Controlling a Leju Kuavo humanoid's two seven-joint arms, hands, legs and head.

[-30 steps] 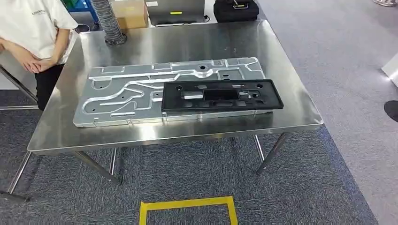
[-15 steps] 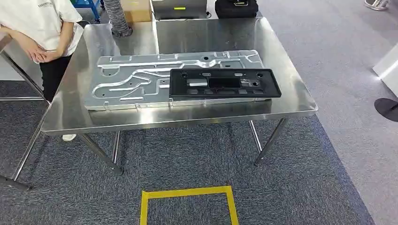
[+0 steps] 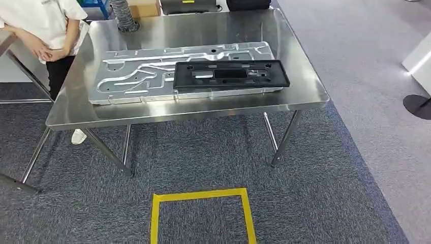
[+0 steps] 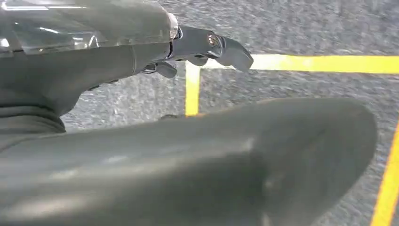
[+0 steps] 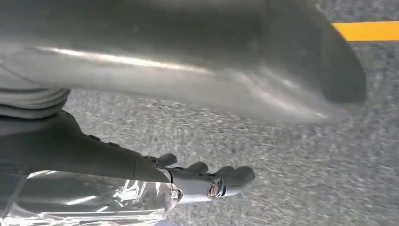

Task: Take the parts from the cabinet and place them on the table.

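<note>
On the steel table (image 3: pixel 203 28) lies a large silver stamped plate (image 3: pixel 137 81). A long black plastic frame (image 3: pixel 231 74) rests on the plate's right half, near the table's front edge. My left hand (image 4: pixel 188 150) hangs over grey carpet with its fingers (image 4: pixel 221 47) stretched out and nothing in them. My right hand (image 5: pixel 188 75) also hangs over the carpet, its fingers (image 5: pixel 221 181) apart and holding nothing.
A person in a white shirt (image 3: pixel 45 23) sits at the table's far left corner. A yellow tape square (image 3: pixel 201 194) marks the carpet in front of the table. A ribbed hose (image 3: pixel 122 15) and boxes stand at the table's back. A white object (image 3: pixel 419 58) stands far right.
The whole picture has shifted: the camera has drawn back, so the table sits higher and smaller. The plate and the black frame lie as before.
</note>
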